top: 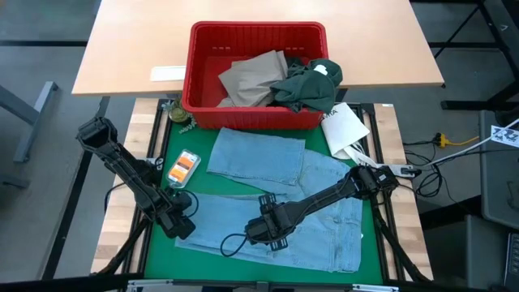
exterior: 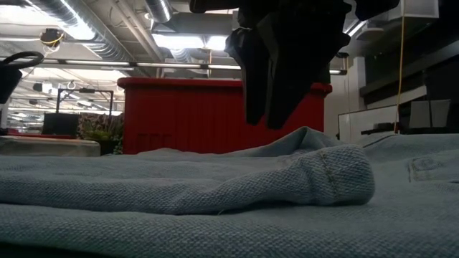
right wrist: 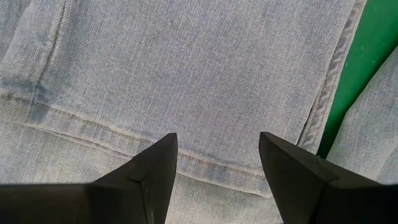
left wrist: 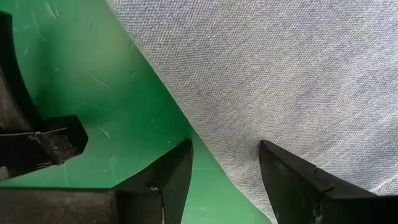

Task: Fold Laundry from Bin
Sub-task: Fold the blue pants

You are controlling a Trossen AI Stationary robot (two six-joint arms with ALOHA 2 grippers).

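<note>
Green matting (top: 174,243) covers the table, with a tan desk (top: 138,49) behind it carrying the red bin (top: 203,89) of clothes. A light blue garment (top: 324,235) lies partly folded on the mat. The right gripper (top: 272,231) hovers over its middle, fingers apart and empty. The left gripper (top: 182,223) sits open at the garment's left edge, gripping nothing.

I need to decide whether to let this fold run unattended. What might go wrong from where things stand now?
1. The left gripper hangs open right at the edge of the light blue garment; closing there may catch only the green mat.
2. The right gripper is open above a seam mid-cloth, so a pinch may lift several layers.
3. A small orange packet lies beside the cloth and could get swept along.
</note>
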